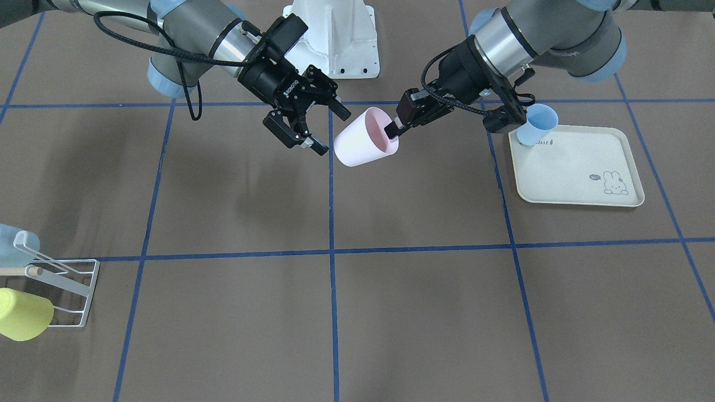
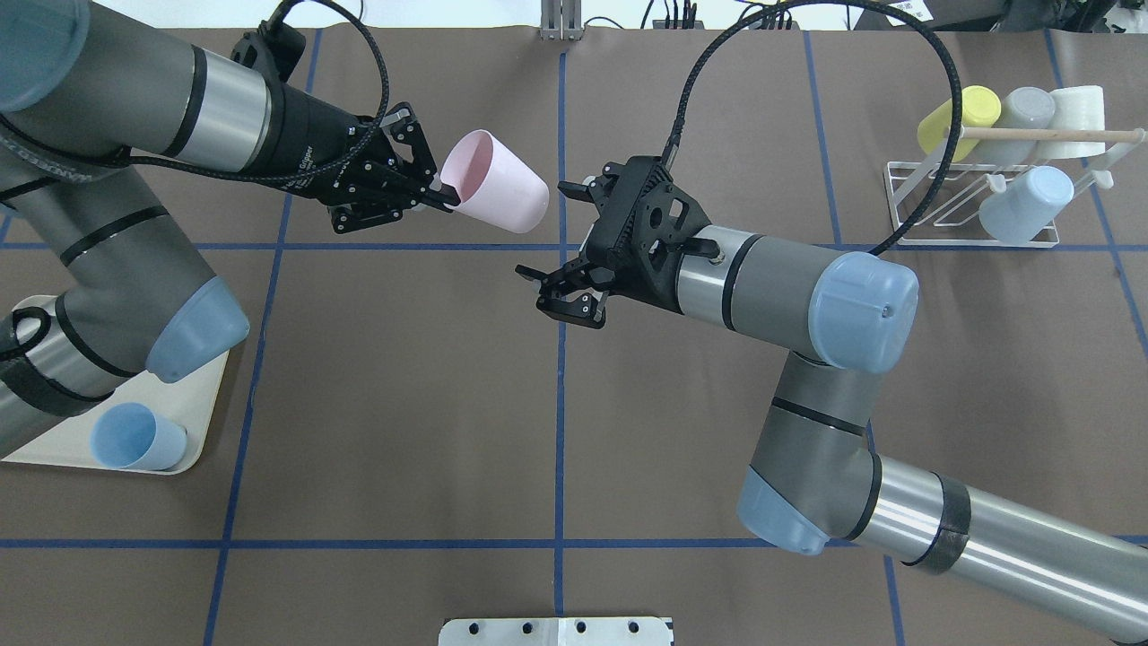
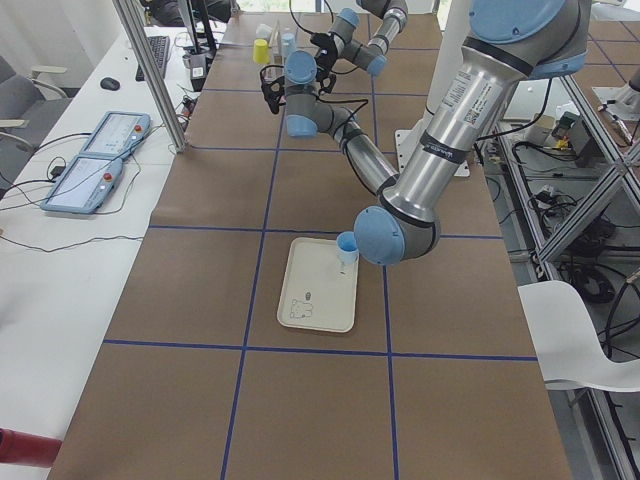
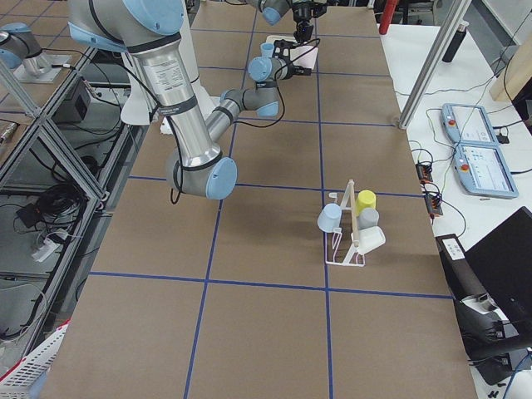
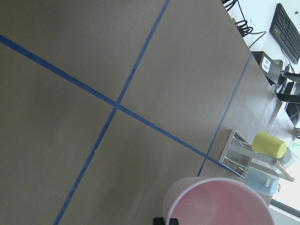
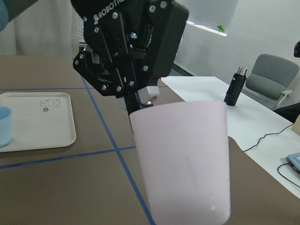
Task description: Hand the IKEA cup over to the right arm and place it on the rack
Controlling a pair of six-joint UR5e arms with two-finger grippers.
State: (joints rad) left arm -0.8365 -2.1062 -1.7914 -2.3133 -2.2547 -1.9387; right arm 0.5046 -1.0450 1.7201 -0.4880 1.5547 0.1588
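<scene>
Closest to my right wrist camera, the pink cup fills the lower middle of the frame, base toward the lens, held off the worktop. Behind it my left gripper pinches the rim, one finger inside the mouth. My right gripper is spread wide just beside the cup's base, grasping nothing. Farther back at left, a cream tray carries a blue cup. The rack stands well apart, at the lower left of the front view, with other cups hung on it.
</scene>
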